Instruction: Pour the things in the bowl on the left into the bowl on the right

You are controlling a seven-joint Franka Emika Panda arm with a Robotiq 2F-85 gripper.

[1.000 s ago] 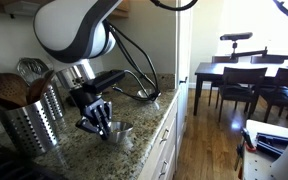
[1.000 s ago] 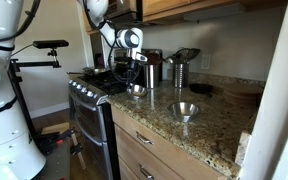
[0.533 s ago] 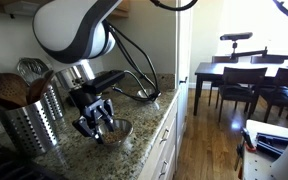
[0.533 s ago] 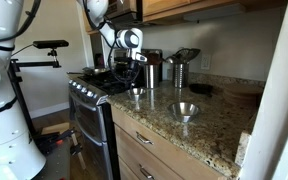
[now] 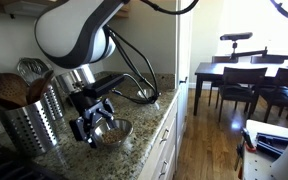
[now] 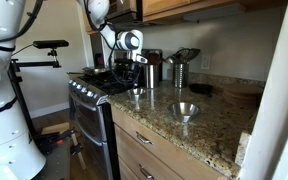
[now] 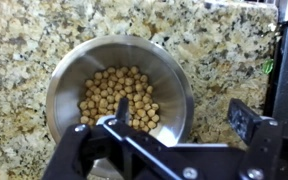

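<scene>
A steel bowl (image 7: 74, 70) filled with chickpeas (image 7: 119, 95) stands on the granite counter (image 7: 24, 30); it is the left bowl (image 6: 136, 91) by the stove. The right bowl (image 6: 184, 110) stands apart, nearer the counter's front, and what it holds cannot be made out. My gripper (image 7: 179, 120) is open and straddles the left bowl's rim: one finger (image 7: 112, 122) is over the chickpeas, the other finger (image 7: 246, 118) is outside over the counter. In an exterior view the gripper (image 5: 94, 127) hangs low at the bowl (image 5: 114, 131).
A metal utensil holder (image 5: 29, 118) with wooden spoons stands close beside the arm. Steel canisters (image 6: 179, 70) line the back wall. The stove (image 6: 92, 88) borders the counter, whose front edge (image 5: 162, 125) runs near the bowl. A dining table (image 5: 246, 72) stands farther off.
The jaws have gone from nearly shut on the bowl's rim to wide open, letting go of it. The bowl now rests flat on the counter.
</scene>
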